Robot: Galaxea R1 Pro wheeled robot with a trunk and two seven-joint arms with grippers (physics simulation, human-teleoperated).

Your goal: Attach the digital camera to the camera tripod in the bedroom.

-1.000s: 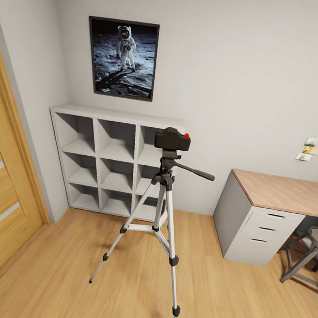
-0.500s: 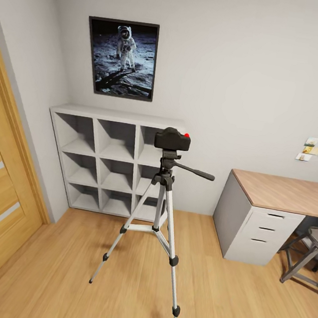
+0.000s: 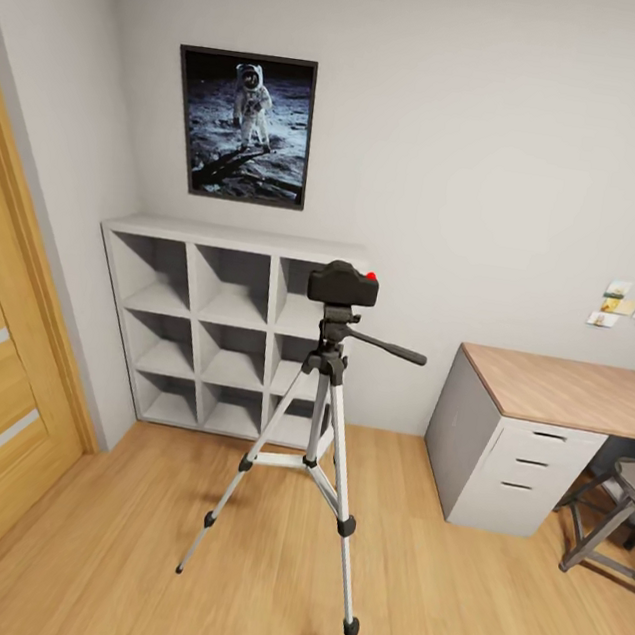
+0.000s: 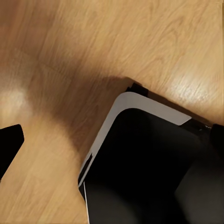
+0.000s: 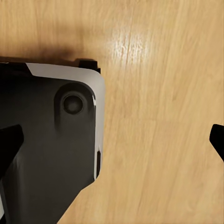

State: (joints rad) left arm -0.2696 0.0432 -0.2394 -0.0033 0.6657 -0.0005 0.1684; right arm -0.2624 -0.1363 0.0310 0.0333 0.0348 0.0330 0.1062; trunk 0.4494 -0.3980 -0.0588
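The digital camera (image 3: 343, 284) sits on top of the camera tripod (image 3: 316, 428), which stands on the wood floor (image 3: 477, 623) in front of the white cube shelf (image 3: 217, 329). Both wrist views look down at floor, fingers (image 5: 10, 144) spread wide, holding nothing.

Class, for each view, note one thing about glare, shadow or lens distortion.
Head view: wide-angle bending tilts the wooden door and walls. Left wrist view: soft dark shadow on the light wood plank floor beside the robot's black base. Right wrist view: bright glare streak on the floor.
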